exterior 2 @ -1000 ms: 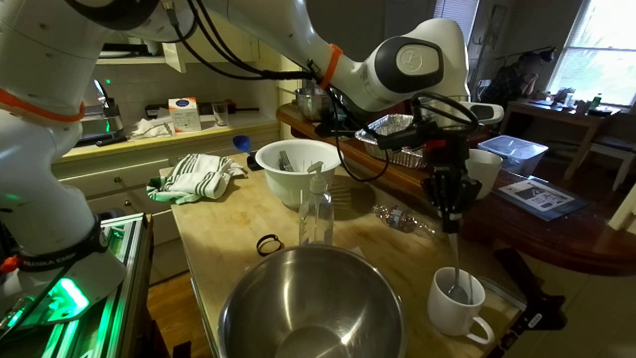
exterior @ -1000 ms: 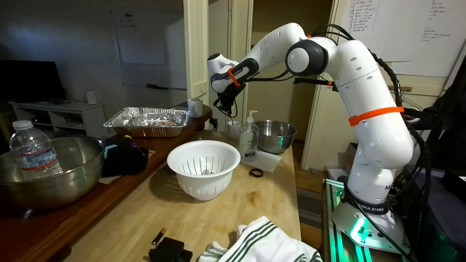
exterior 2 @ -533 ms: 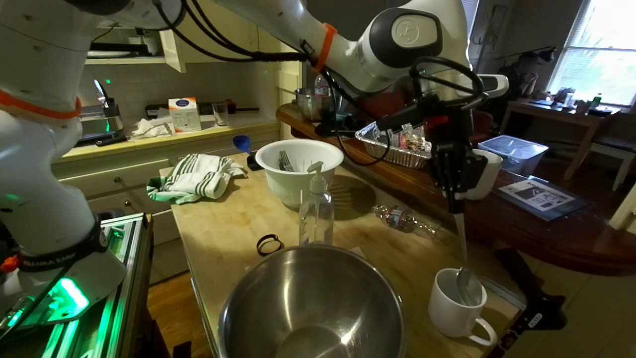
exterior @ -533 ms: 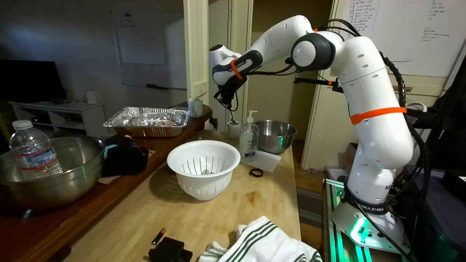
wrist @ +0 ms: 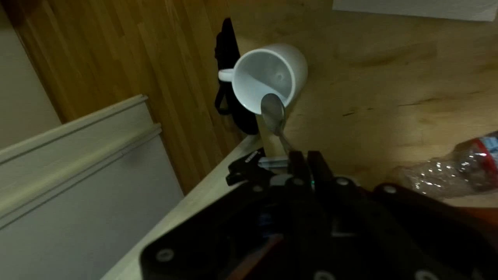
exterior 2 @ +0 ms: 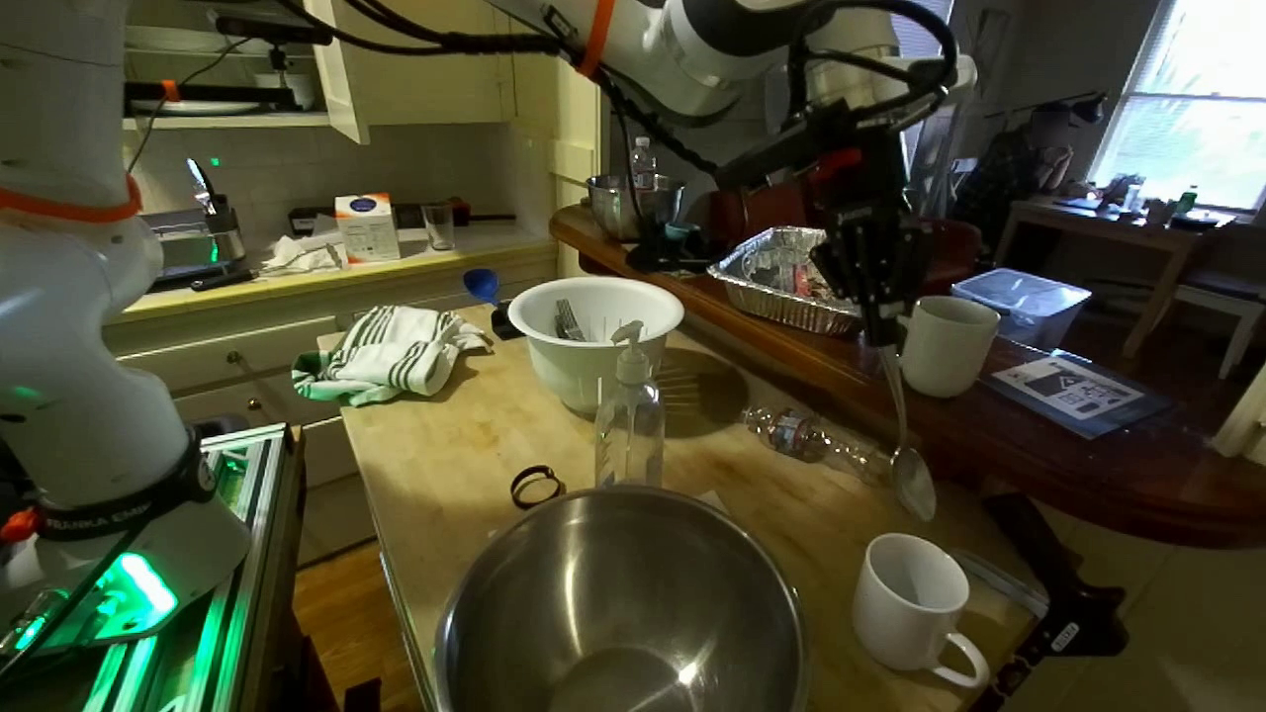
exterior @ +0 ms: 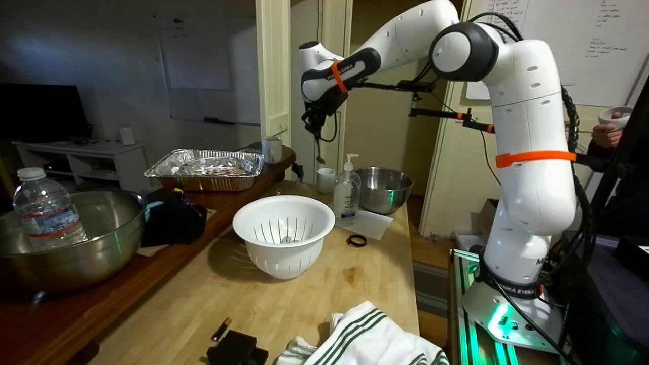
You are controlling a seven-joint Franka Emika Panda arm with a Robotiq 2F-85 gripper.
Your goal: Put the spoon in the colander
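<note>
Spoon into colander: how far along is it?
Looks done: the spoon is picked up and clear of the mug on the table. In hand: the gripper holds it by the handle, bowl end down. Left: the colander stands well apart, so carrying over and releasing remain.
</note>
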